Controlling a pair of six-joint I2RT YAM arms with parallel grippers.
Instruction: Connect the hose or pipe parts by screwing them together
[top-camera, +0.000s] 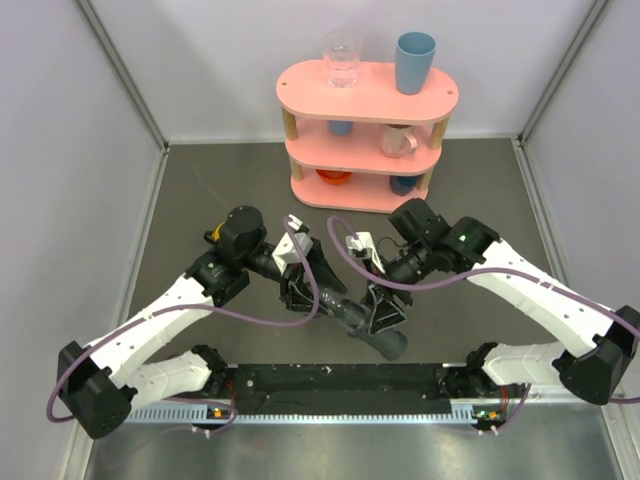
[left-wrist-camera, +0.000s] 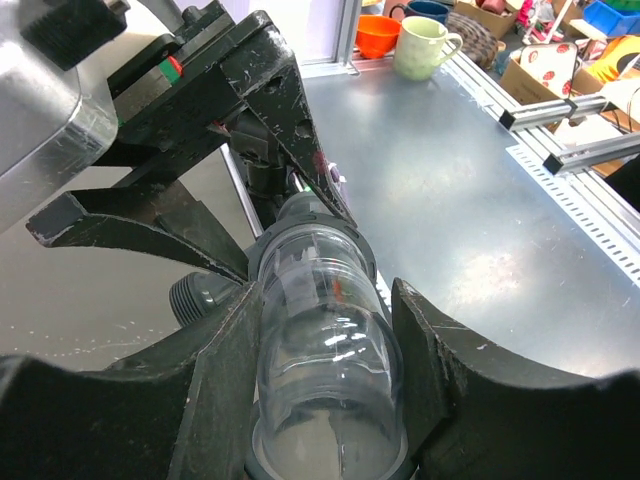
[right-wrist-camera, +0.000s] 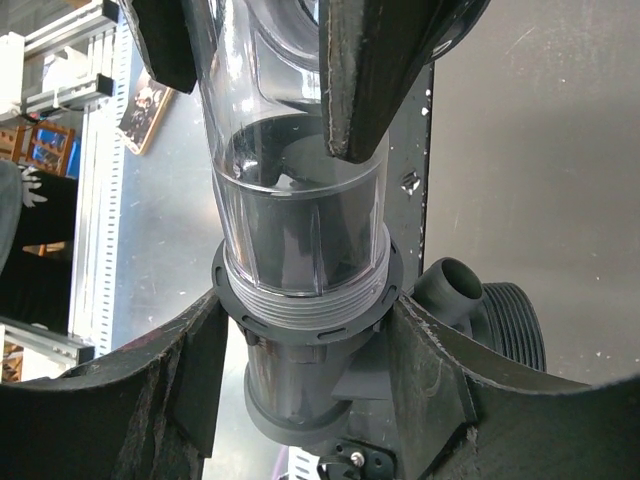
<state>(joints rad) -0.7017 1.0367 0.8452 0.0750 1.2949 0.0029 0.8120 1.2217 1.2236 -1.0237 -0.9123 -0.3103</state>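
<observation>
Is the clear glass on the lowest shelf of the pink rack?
No, the clear glass stands on top of the pink rack, beside the blue cup.

We see the left gripper (left-wrist-camera: 325, 292) clamped on the translucent tube (left-wrist-camera: 325, 345), whose far end meets the dark fitting (left-wrist-camera: 196, 298).

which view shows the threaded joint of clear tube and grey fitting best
Right wrist: the threaded joint is close and central, clear tube above, grey fitting below. Left wrist looks along the tube; top view shows it tiny.
</observation>
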